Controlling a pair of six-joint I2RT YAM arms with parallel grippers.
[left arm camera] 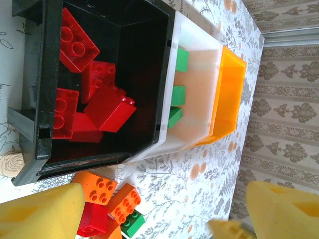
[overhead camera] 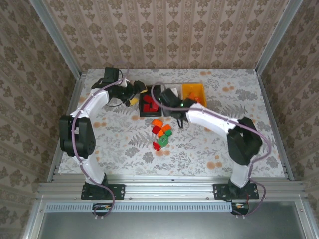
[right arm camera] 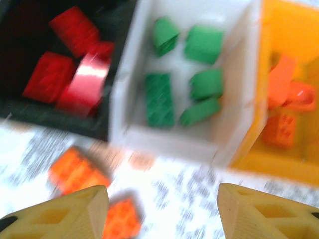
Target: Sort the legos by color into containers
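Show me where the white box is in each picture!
Top external: white bin, far middle, partly under the right arm.
Left wrist: upper middle, green legos inside.
Right wrist: top centre.
Shared landmark: black bin of red legos, just left of it.

The black bin [left arm camera: 47, 74] held red bricks [left arm camera: 107, 109], the white bin [right arm camera: 124, 109] green bricks [right arm camera: 159, 99], the orange-yellow bin [right arm camera: 294, 30] orange bricks [right arm camera: 279, 132]. The tablecloth [overhead camera: 124, 144] was white with grey leaves and orange blossoms, and the wallpaper [overhead camera: 164, 35] beige damask.
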